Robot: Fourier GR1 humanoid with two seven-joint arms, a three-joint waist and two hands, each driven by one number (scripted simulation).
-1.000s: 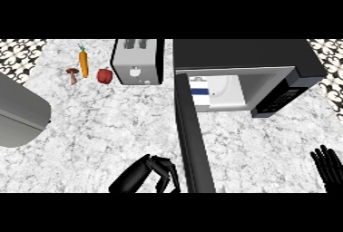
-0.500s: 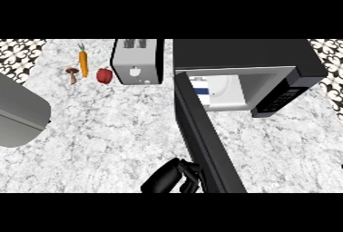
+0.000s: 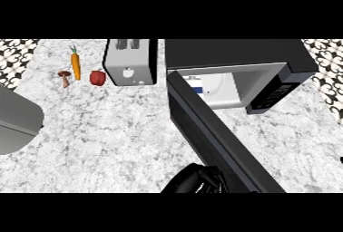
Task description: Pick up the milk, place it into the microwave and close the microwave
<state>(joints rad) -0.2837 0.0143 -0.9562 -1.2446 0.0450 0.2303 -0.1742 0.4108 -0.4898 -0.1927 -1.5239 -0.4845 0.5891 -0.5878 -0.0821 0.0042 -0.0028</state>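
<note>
Milk point(image 3: 195, 84) inside open microwave point(image 3: 237, 56).
Left hand point(image 3: 194, 180) meets the door point(image 3: 218, 136), fingers curled, holding nothing.

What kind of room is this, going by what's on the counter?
Most likely a kitchen. A marble-patterned counter holds a microwave with its door swung open, a toaster beside it, and vegetables at the back: a carrot, a red pepper and a mushroom.

Veined marble-look counter point(image 3: 120, 131), brushed-metal toaster point(image 3: 130, 68), matt black microwave point(image 3: 234, 54).
</note>
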